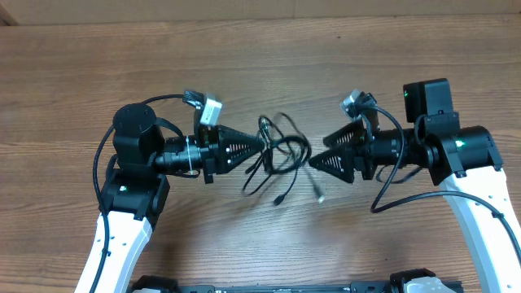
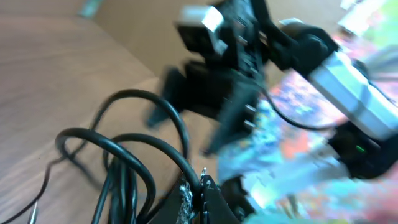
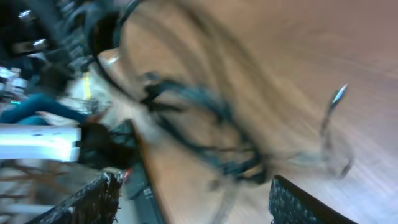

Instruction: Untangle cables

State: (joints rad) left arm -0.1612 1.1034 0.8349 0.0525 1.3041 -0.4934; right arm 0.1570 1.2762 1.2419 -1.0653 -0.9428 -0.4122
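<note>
Blurred in both wrist views, cords hard to separate. Broad wooden bench (image 1: pixel 260 49) beneath. Left tool (image 1: pixel 262 149) clenched on the cables (image 2: pixel 124 139), tangled just beyond its tip. Right tool (image 1: pixel 319 150) opposite the left tool, released, jaws spread, nothing between. Small plugs trailing below the left tool's tip.
</note>
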